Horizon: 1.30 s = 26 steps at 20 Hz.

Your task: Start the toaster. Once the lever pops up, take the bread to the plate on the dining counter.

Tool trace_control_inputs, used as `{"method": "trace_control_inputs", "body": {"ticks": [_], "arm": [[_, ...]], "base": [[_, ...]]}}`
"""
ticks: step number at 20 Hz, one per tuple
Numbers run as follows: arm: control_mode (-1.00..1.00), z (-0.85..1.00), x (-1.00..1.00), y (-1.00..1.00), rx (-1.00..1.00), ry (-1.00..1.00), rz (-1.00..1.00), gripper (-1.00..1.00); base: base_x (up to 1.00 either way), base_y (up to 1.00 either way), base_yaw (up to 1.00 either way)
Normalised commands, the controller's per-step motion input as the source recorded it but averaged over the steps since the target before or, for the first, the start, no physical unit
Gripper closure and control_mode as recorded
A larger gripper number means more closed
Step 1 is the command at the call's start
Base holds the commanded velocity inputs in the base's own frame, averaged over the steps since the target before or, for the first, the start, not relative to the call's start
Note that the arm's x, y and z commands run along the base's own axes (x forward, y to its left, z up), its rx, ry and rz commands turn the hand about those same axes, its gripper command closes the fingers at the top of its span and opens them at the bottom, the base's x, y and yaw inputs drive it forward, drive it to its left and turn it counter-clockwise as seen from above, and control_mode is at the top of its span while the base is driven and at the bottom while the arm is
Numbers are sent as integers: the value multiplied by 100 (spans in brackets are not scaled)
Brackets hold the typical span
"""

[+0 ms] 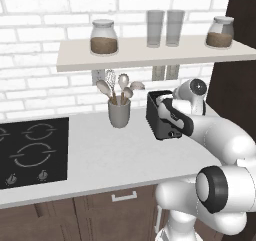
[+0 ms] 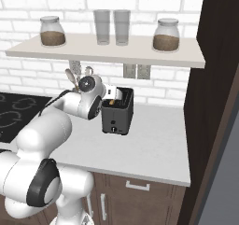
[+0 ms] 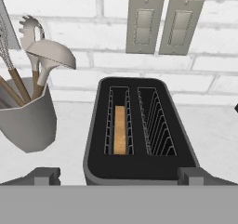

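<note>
The dark toaster (image 3: 139, 162) stands on the white counter, seen from above and in front in the hand view. A slice of bread (image 3: 120, 130) sits low in its left slot, and the right slot is empty. My gripper (image 3: 118, 175) hovers just over the toaster's near edge, open, with one fingertip (image 3: 44, 174) on either side and nothing between them. From the base cameras, my hand partly covers the toaster (image 1: 159, 122) (image 2: 117, 114). The plate and the dining counter are out of view.
A grey cup of utensils (image 1: 119, 112) (image 3: 25, 121) stands left of the toaster. A black cooktop (image 1: 32, 150) lies further left. A shelf (image 1: 150, 55) with jars and glasses hangs above. A dark tall cabinet (image 2: 219, 102) bounds the counter on the right.
</note>
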Motion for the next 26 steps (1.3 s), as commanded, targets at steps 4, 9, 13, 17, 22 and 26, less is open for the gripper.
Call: {"method": "trace_control_inputs", "body": {"ticks": [4, 9, 13, 17, 22, 26], "arm": [[-100, 0, 0, 0, 0, 0, 0, -100], [-100, 0, 0, 0, 0, 0, 0, -100], [-100, 0, 0, 0, 0, 0, 0, -100], [-100, 0, 0, 0, 0, 0, 0, -100], [-100, 0, 0, 0, 0, 0, 0, -100], [-100, 0, 0, 0, 0, 0, 0, -100]], "base": [[0, 0, 0], [0, 0, 0], [0, 0, 0], [0, 0, 0], [0, 0, 0], [0, 0, 0]]}}
